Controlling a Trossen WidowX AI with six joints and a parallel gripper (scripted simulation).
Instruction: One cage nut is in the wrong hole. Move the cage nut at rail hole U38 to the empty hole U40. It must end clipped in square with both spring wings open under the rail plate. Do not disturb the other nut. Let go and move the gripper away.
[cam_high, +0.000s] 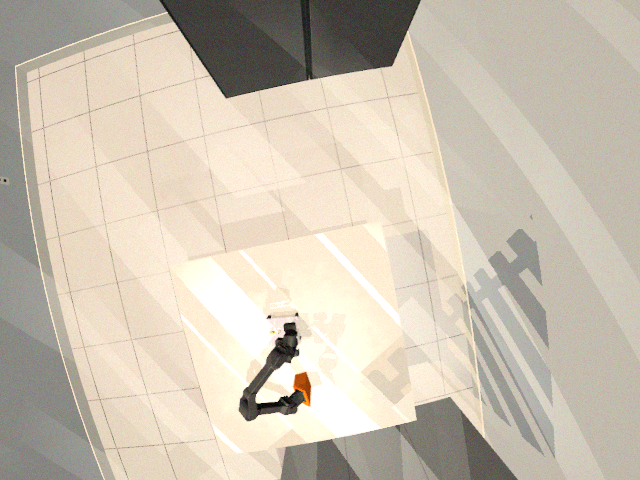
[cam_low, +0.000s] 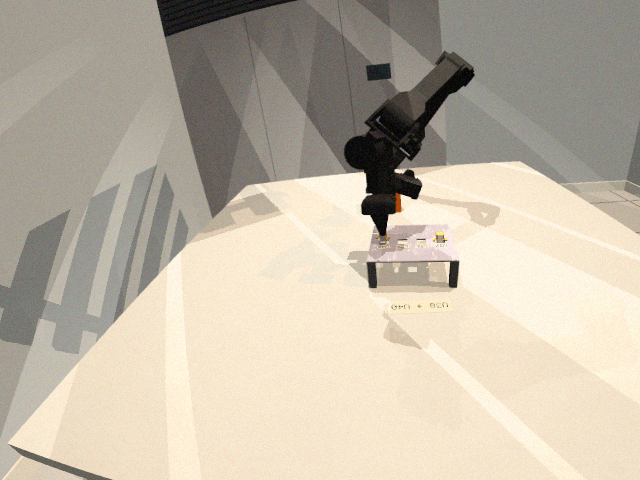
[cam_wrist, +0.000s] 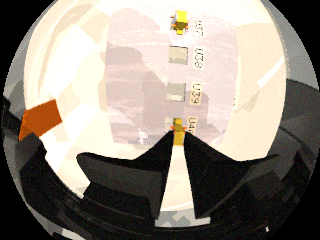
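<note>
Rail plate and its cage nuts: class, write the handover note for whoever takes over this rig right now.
Gripper: shut on the moved cage nut, at hole U40.
Other nut: in U37.
Holes U38 and U39: empty.
Done: nut out of U38 and brought to U40.
Left: confirm it is clipped in square, wings open underneath (cannot tell from these views); then let go and move the gripper away.
</note>
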